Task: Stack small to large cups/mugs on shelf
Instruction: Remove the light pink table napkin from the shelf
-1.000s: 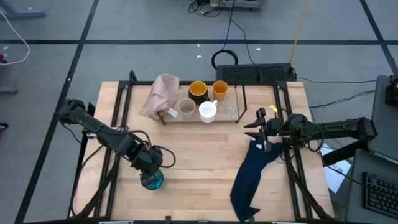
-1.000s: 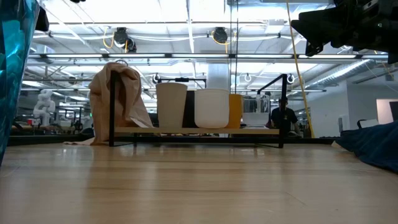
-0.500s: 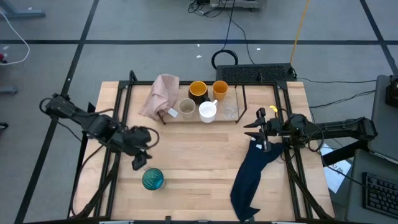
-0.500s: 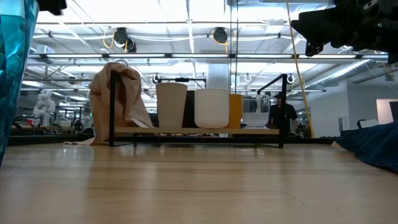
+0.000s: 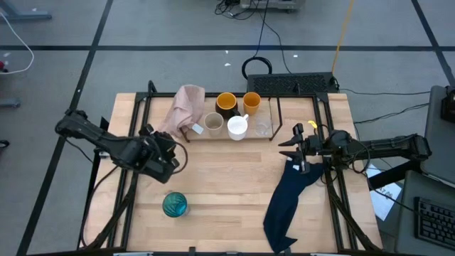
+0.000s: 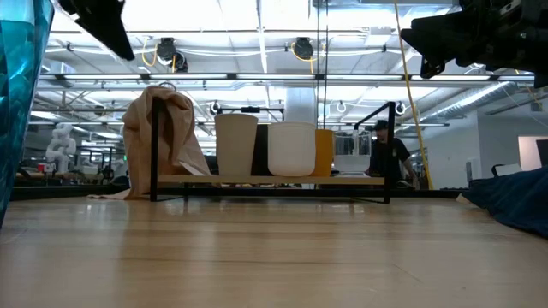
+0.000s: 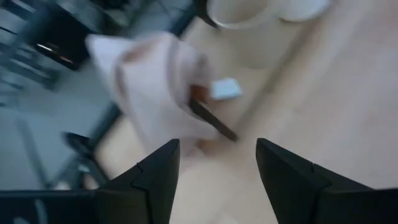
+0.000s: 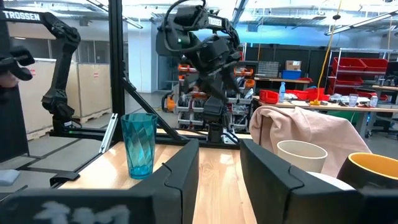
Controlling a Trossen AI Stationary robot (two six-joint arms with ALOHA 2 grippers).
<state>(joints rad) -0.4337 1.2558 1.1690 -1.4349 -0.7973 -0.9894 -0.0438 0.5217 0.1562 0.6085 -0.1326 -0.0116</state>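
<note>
The teal glass [image 5: 175,205] [image 8: 139,144] stands upright on its base near the table's front, with nothing touching it. My left gripper [image 5: 178,153] [image 7: 217,155] is open and empty. It hovers beyond the glass, slanting down toward the pink cloth [image 7: 155,87]. The shelf [image 5: 276,114] [image 6: 274,181] at the back carries a beige cup [image 5: 214,123], a white mug [image 5: 237,126], a black mug with an orange-yellow inside [image 5: 227,104], a small orange cup [image 5: 252,103] and a clear cup [image 5: 263,128]. My right gripper [image 5: 286,148] [image 8: 219,162] waits at the right, open and empty.
The pink cloth [image 5: 185,108] hangs over the shelf's left end. A navy cloth [image 5: 288,195] lies on the table's right side, below my right gripper. Bare wood lies between the shelf and the glass. A person stands far off in the room behind the table.
My left gripper has drawn away from above the teal glass, rising and going toward the table's far edge. It has swung from pointing down at the glass to slanting toward the shelf's left end. The glass stays upright where it was.
</note>
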